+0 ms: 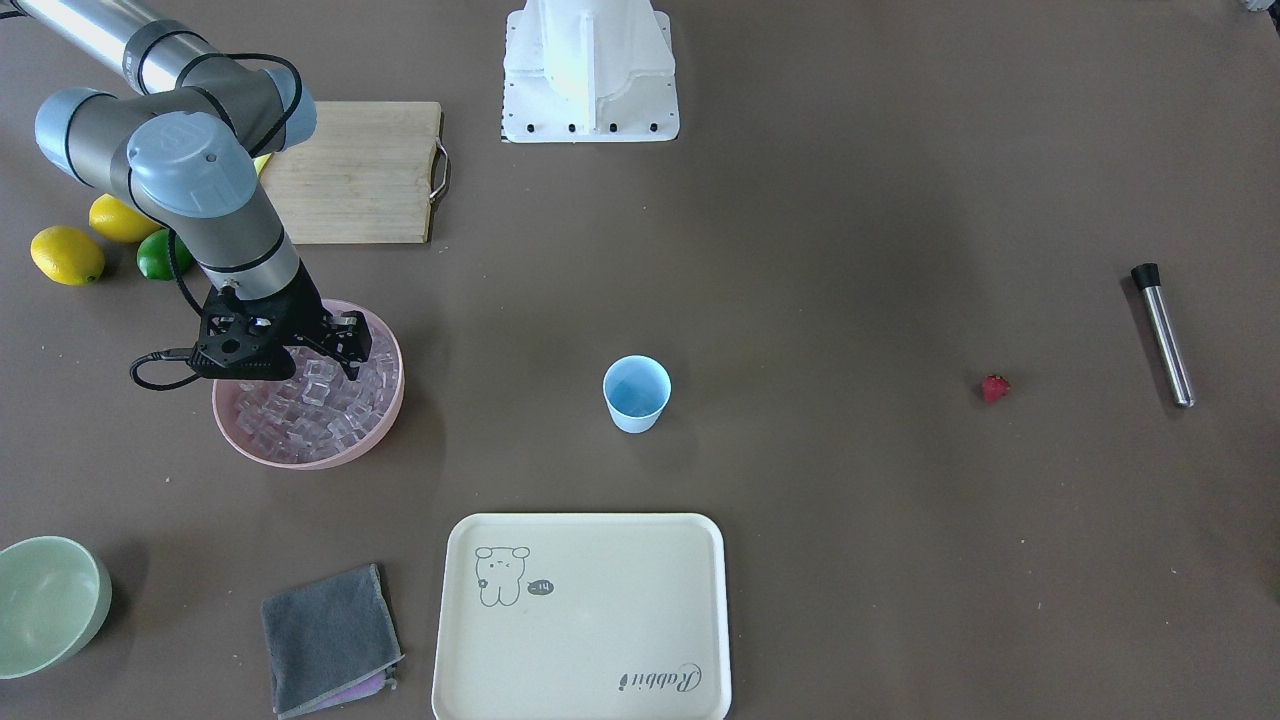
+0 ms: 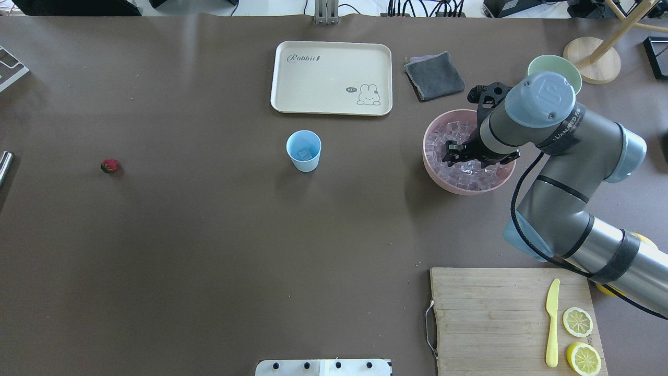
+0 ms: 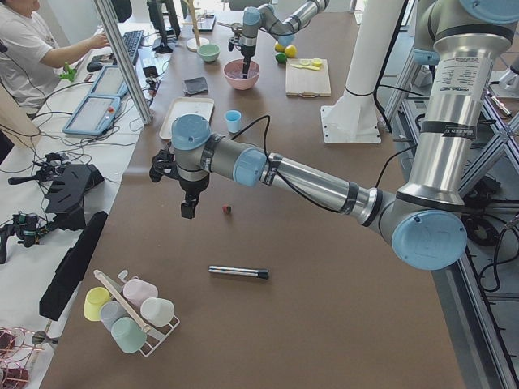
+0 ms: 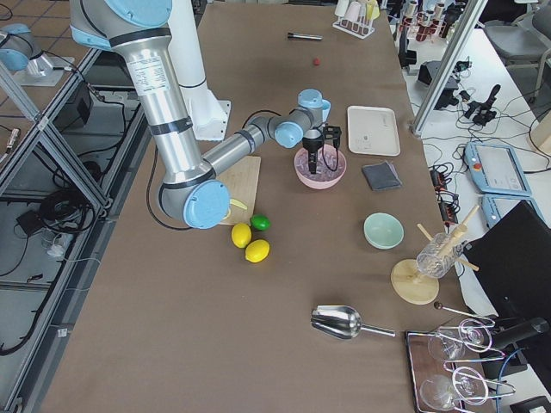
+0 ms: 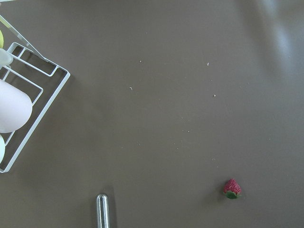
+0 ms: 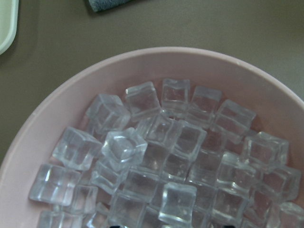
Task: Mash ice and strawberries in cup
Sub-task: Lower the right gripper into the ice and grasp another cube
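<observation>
Only overhead shows ice cube [image 2: 304, 154] inside cup [image 2: 303, 165]; right gripper [image 2: 452, 155] spread, empty, over bowl [image 2: 432, 169] near cup; left gripper [image 3: 188, 211] opening: cannot tell.

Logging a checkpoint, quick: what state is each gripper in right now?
Left gripper: cannot tell; it shows only in the side view.
Right gripper: open, fingers empty, above the ice in the pink bowl.

Front: across the table [image 1: 850, 250], facing the base [image 1: 590, 90], steeply down.
Overhead: opposite side, looking down; shares the cup [image 2: 303, 151] with front.
Sides: table ends, far off.
Right wrist: close above ice [image 6: 156, 156].
Left wrist: high over strawberry [image 5: 232, 188].
</observation>
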